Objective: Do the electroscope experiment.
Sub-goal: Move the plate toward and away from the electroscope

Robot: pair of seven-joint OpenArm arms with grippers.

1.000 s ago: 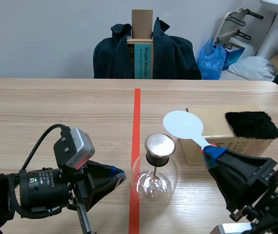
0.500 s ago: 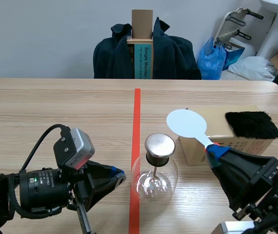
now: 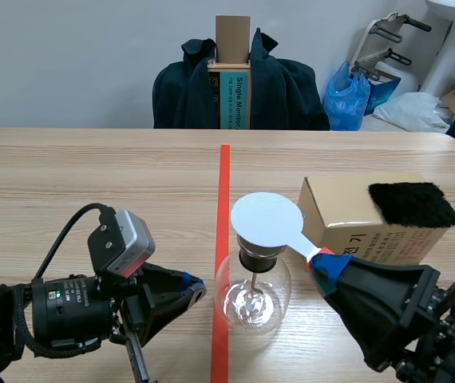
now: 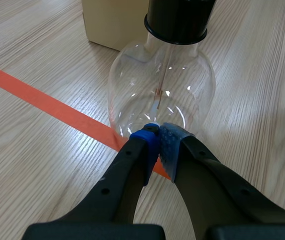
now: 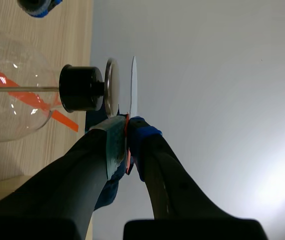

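The electroscope, a clear glass flask [image 3: 251, 294] with a black stopper [image 4: 180, 20] and a rod inside, stands on the orange tape line. My right gripper [image 3: 323, 263] is shut on the handle of a white disc paddle [image 3: 267, 219]. The disc hovers flat over the electroscope's top and hides its metal cap in the scene view. In the right wrist view the disc [image 5: 133, 85] is edge-on, a small gap off the metal cap [image 5: 111, 87]. My left gripper [image 4: 158, 137] is shut on nothing, its tips beside the flask, well above its base.
A cardboard box [image 3: 355, 219] lies right of the flask with a black fur cloth [image 3: 412, 203] on its far end. A chair draped with a dark jacket [image 3: 283, 88] stands behind the table's far edge.
My right gripper has carried the white paddle leftward, from in front of the box to over the electroscope's cap. The left arm has not moved.
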